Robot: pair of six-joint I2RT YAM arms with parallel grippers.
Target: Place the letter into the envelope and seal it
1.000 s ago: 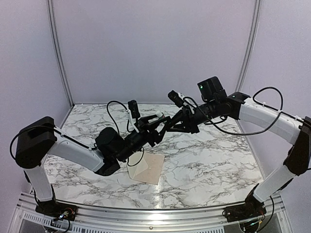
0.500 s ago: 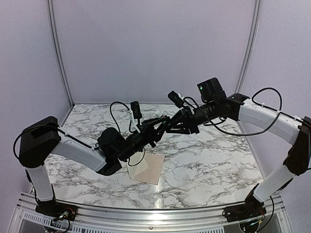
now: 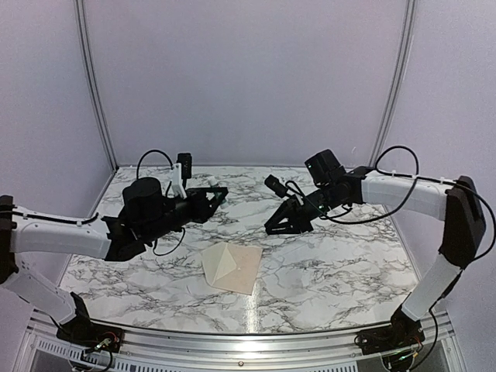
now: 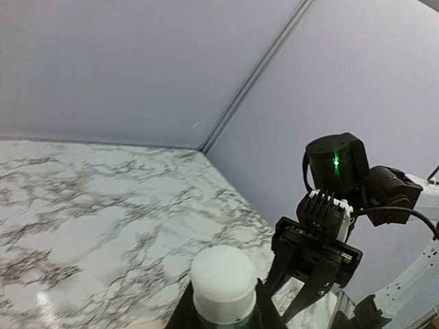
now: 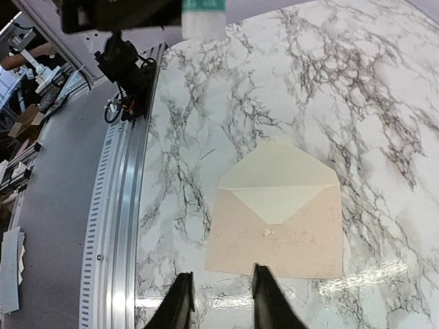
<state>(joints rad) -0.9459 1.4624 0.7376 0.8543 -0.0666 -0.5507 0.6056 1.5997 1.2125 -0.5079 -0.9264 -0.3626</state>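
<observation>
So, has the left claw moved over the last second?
Yes, leftward. The left claw, gripping a glue stick, sat above the right corner of the envelope; now it is nearer the left corner, apart from the right claw.

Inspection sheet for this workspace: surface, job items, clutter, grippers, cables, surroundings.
Surface: glossy marble-pattern table.
Job's things: envelope lies flat, flap open; letter not seen apart from it; glue stick, white cap, held in the air.
Clutter: nothing seen.
Grippers: left gripper raised, shut on the glue stick; right gripper raised, open, empty.
Cables: black cables loop off both arms, above the table.
Surroundings: plain walls; boxes on the floor past the table's rail.
</observation>
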